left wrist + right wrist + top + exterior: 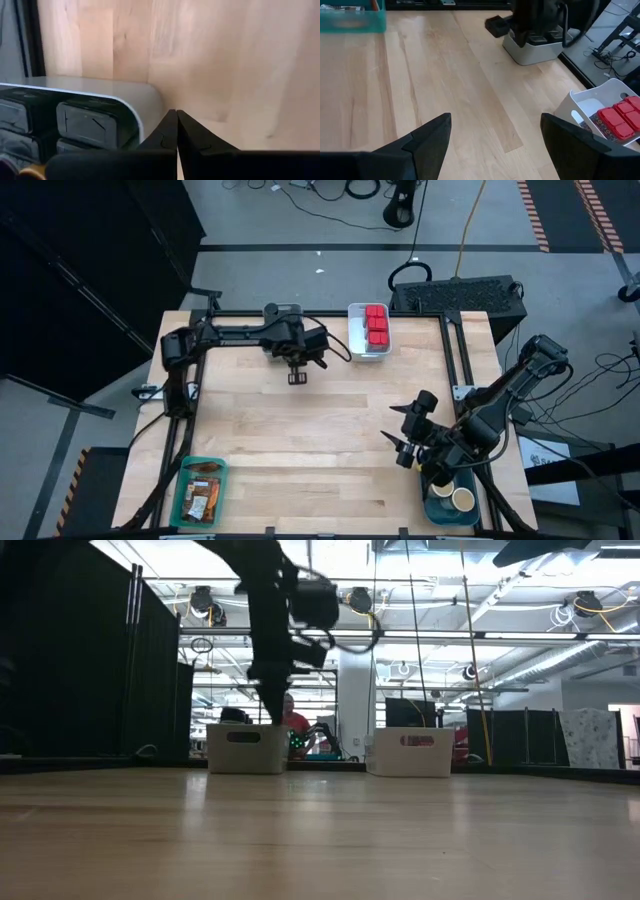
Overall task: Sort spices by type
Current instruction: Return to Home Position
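Red boxy tins [377,325] partly fill a white bin [356,345] at the far edge, also seen in the right wrist view [615,116]. Dark jars [82,122] stand in a grey bin [135,97], which my left arm mostly hides from above. Brown-orange packets [203,492] lie in a teal bin [184,480] at the near left. Tan-topped jars [462,500] sit in a blue bin [436,510] at the near right. My left gripper [297,377] hangs shut and empty above the table beside the grey bin [540,50]. My right gripper [405,446] hovers open and empty near the blue bin.
A black frame rail [455,350] runs along the table's far and side edges. Bare wood [320,450] spreads between the bins. In the low view a person in red [296,722] shows beyond the table's far edge, behind the two pale bins [245,748].
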